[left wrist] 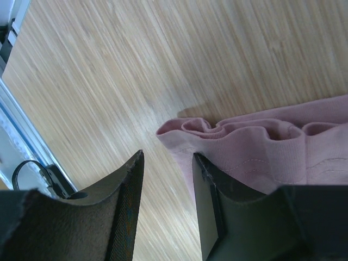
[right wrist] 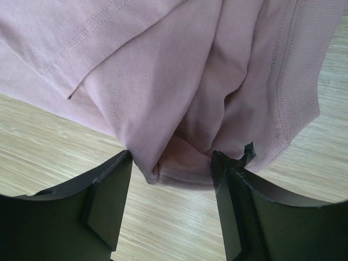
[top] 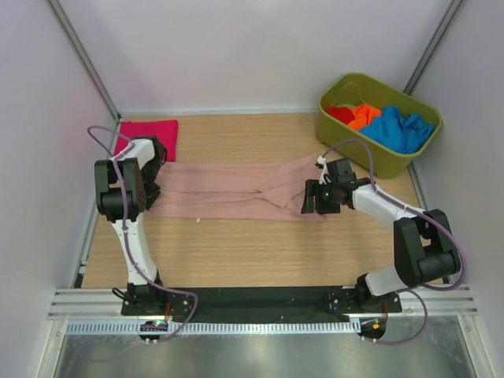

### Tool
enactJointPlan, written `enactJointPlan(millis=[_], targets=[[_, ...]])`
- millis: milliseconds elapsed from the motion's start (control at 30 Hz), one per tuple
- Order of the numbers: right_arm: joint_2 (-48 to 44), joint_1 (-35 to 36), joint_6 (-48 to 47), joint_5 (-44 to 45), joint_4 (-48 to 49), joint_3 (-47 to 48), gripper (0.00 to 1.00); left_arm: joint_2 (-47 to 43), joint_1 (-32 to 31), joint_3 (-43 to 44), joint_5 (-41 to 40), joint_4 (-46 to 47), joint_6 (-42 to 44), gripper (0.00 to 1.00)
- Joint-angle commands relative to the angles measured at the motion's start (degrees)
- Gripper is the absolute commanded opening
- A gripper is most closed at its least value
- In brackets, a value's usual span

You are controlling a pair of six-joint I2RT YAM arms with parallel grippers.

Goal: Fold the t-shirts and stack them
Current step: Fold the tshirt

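Matt pink cloth t-shirt (top: 236, 193) (ribbed hem) on smooth wood-grain table (top: 236, 252).

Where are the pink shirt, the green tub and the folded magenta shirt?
dusty-pink t-shirt (top: 228, 197), top view, middle of the spread cloth.
olive-green tub (top: 354, 148), top view, its near outer wall.
magenta t-shirt (top: 153, 128), top view, bare folded top surface.

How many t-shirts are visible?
5: dusty-pink shirt spread mid-table; magenta shirt folded back left; red shirt, orange shirt and blue shirt in the green tub; more may be hidden beneath.
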Motion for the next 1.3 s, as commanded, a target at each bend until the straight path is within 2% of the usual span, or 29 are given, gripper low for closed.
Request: enactJointPlan(millis=[0,67,100,133,367,567,867,1133,1267], targets=[[-0.9,-0.2,0.0,-0.7,2.7,-1.0,0.66,1.0,0.5,2.2,-1.1,1.8,-0.9,0.43],[-2.6,-0.1,1.2,-0.3,2.6,-1.6,0.61,1.5,0.5,2.7,-1.4,1.5,-0.9,0.43],[-3.3,-0.2,1.7,-0.3,2.2,-1.9,0.53,1.7,0.5,2.9,-1.5,1.2,-0.9,0.43],[-4.0,-0.1,2.3,0.1,1.8,-2.3,0.49,2.1,0.5,3.0,-1.8,0.5,-1.0,0.43],[-10.5,-0.2,6.6,2.6,-1.1,-5.8,0.31,0.9,0.6,2.2,-3.1,0.0,-1.1,0.43],[-7.7,-0.7,9.9,7.9,-7.4,-3.5,0.01,0.3,0.6,1.4,-4.4,-0.5,-1.2,0.43],[-4.8,-2.3,15.9,12.3,-12.7,-4.6,0.01,0.8,0.8,0.0,-7.1,-1.6,-1.6,0.43],[-9.1,-2.3,18.6,13.1,-15.4,-4.6,0.01,0.0,1.0,-2.3,-9.9,-3.7,-3.8,0.43],[-11.0,-2.3,20.9,12.5,-14.7,-7.9,0.01,-2.5,1.4,-5.2,-9.7,-4.5,-6.0,0.45]])
